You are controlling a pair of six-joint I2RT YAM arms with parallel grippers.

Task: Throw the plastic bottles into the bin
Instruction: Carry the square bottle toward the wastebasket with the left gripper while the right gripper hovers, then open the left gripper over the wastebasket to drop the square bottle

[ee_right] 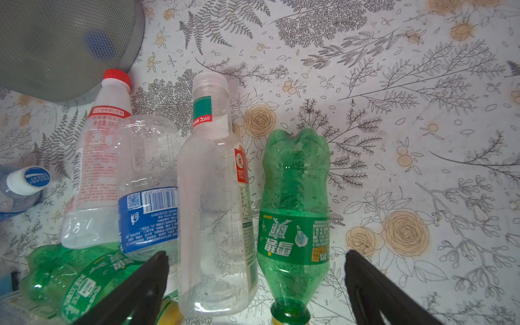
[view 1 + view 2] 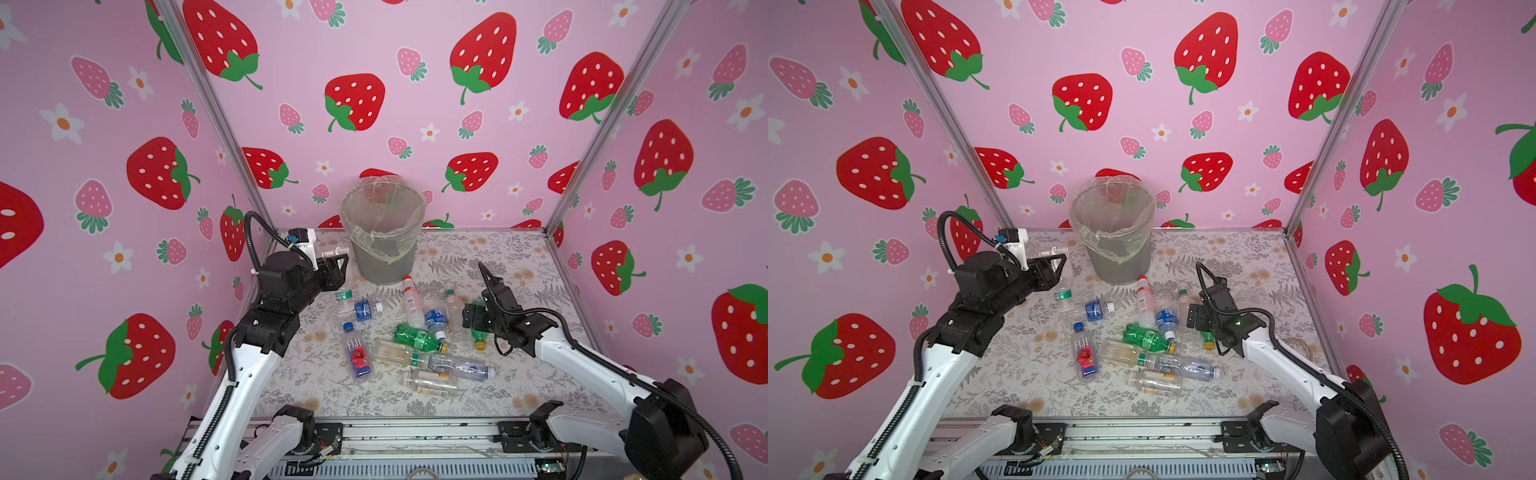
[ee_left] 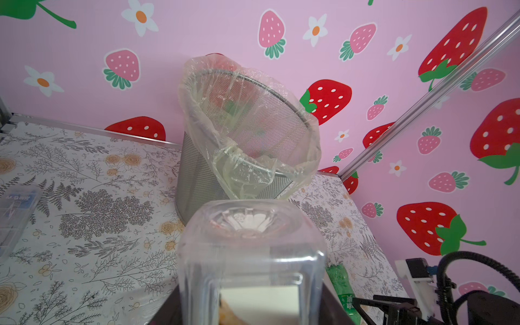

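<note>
My left gripper (image 2: 336, 266) (image 3: 253, 309) is shut on a clear square-sided plastic bottle (image 2: 331, 251) (image 3: 250, 253), held in the air just left of the bin (image 2: 382, 232) (image 3: 242, 135) and below its rim. The bin is grey mesh lined with a crinkled clear bag and stands at the back of the table. Several plastic bottles lie in a heap mid-table, among them a Fiji bottle (image 2: 357, 353) and a green one (image 2: 417, 336). My right gripper (image 2: 478, 295) (image 1: 256, 254) is open, low over a clear bottle (image 1: 213, 202) and a green bottle (image 1: 295, 202) that lie between its fingers.
A clear plastic box (image 3: 14, 213) lies on the table left of the bin. Metal frame posts (image 2: 602, 124) and pink walls close in the back and both sides. The flowered table surface (image 2: 519, 257) shows to the right of the bin.
</note>
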